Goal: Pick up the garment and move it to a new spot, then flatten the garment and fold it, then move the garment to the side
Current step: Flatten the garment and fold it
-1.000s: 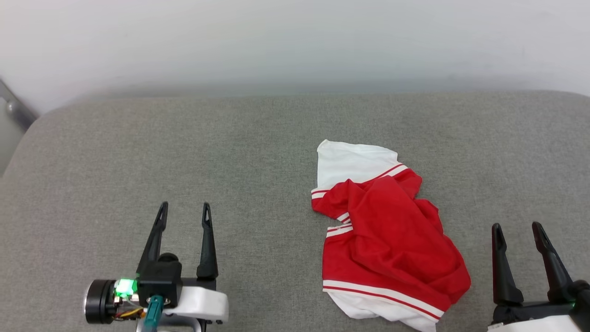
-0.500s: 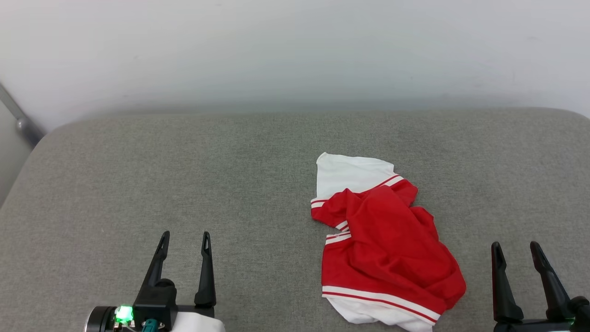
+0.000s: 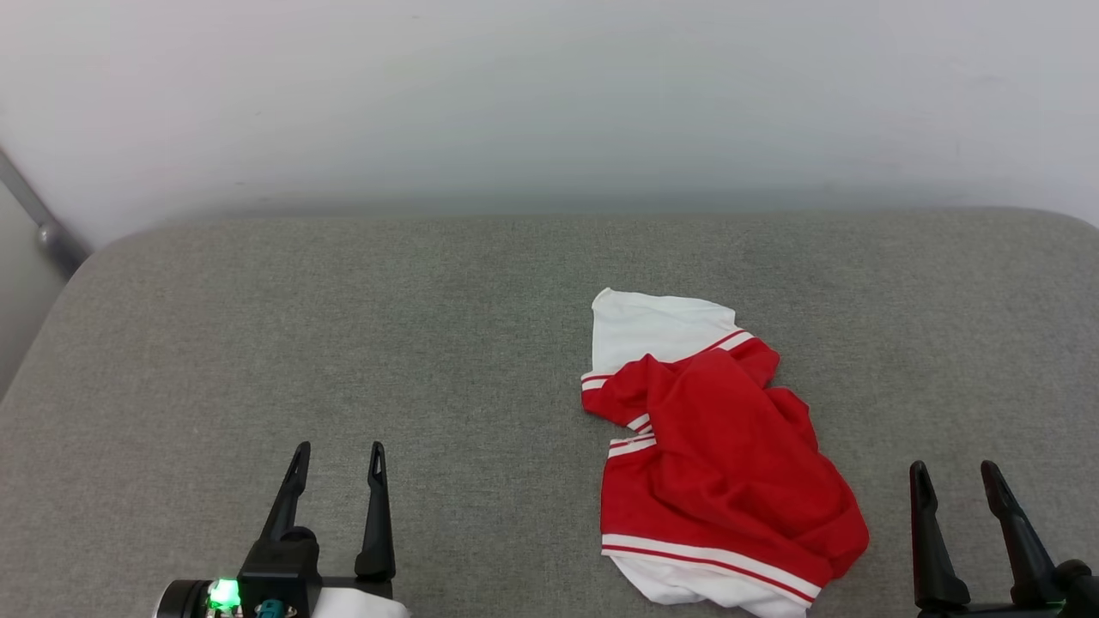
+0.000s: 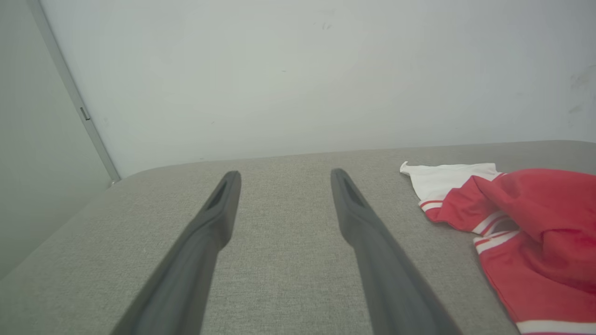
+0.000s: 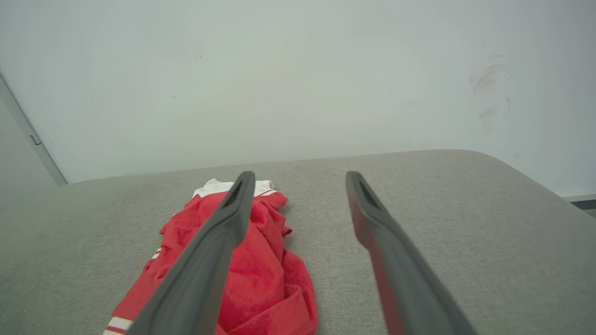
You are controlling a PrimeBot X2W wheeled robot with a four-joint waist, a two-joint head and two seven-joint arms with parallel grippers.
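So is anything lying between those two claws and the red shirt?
Nothing visible does. The shirt lies crumpled on the grey cushion. Only bare cushion separates it from the left gripper and from the right gripper, which is the nearer one. Both grippers are open and hold nothing.

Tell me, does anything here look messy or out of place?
The red shirt lies crumpled in a heap on the grey cushion, right of centre: its body is bunched in folds, one white sleeve poking out at the far end. Nothing looks torn or spilled.
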